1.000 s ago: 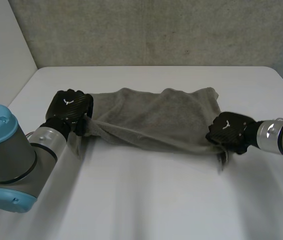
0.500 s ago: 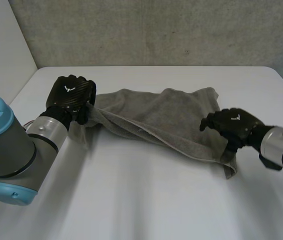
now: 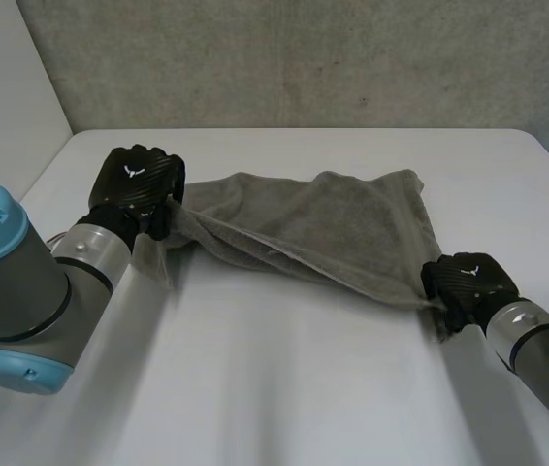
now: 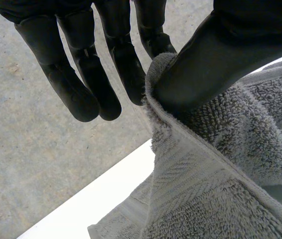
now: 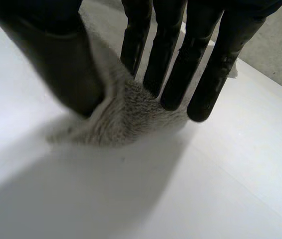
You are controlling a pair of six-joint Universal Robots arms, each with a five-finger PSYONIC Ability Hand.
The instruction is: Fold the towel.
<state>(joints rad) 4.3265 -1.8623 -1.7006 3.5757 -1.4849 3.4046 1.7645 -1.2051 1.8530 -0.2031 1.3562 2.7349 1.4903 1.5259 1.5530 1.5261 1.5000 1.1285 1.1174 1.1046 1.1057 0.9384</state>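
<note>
The rumpled grey terry towel (image 3: 323, 228), pinched at its 2 ends by the black left hand (image 3: 139, 189) and black right hand (image 3: 468, 282), bars the middle of the flat white table (image 3: 284, 388), while bare tabletop lies open nearer than the towel and beyond it.

A hemmed edge of the grey towel (image 4: 215, 169) is pinched between the thumb and one finger of the left hand (image 4: 220, 55). The other fingers (image 4: 81, 89) are held straight, clear of the cloth. Past the towel a strip of white table (image 4: 96, 199) is seen, with a grey speckled surface (image 4: 26, 149) beyond it.
</note>
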